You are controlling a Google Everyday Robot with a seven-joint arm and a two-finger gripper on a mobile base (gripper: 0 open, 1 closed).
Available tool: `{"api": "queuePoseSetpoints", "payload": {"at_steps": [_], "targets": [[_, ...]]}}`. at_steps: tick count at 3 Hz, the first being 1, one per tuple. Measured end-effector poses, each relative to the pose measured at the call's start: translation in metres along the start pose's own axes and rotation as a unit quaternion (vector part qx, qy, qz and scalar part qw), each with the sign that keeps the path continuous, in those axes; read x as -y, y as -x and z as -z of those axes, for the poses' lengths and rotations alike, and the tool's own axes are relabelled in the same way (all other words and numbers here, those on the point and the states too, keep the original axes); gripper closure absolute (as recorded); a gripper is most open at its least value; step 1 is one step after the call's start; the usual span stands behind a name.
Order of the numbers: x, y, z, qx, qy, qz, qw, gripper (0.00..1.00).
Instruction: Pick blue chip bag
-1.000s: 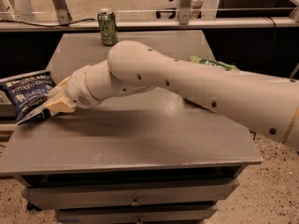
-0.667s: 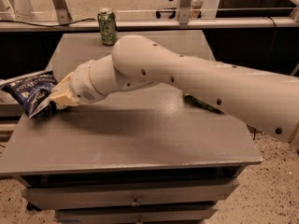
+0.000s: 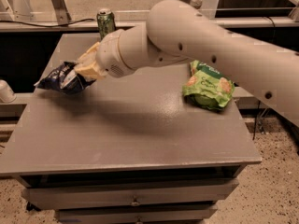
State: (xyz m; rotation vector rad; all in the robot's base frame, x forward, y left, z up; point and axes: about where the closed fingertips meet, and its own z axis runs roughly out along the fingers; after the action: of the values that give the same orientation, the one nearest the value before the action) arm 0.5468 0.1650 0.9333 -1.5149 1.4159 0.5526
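Though the job looked nearly done, the hand (image 3: 85, 68) at the frame's left was clamped on the blue bag (image 3: 60, 78), apparently raised just off the counter (image 3: 140, 143); only lifting clear remained.

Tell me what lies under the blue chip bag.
Only bare table top and shadow; the gripper holds the blue chip bag raised above it. Its right end is hidden inside the gripper.

Grey table (image 3: 140, 139), green bag (image 3: 209, 87), can (image 3: 105, 23), gripper (image 3: 84, 69) above
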Motion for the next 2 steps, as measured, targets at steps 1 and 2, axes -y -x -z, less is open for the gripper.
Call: {"api": "queuePoseSetpoints", "payload": {"at_steps": [1,2], "targets": [[0.017,0.005,0.041,0.003,-0.034,0.016,0.9993,1.0],[0.027,0.007,0.074,0.015,-0.059,0.024,0.9979,1.0]]}}
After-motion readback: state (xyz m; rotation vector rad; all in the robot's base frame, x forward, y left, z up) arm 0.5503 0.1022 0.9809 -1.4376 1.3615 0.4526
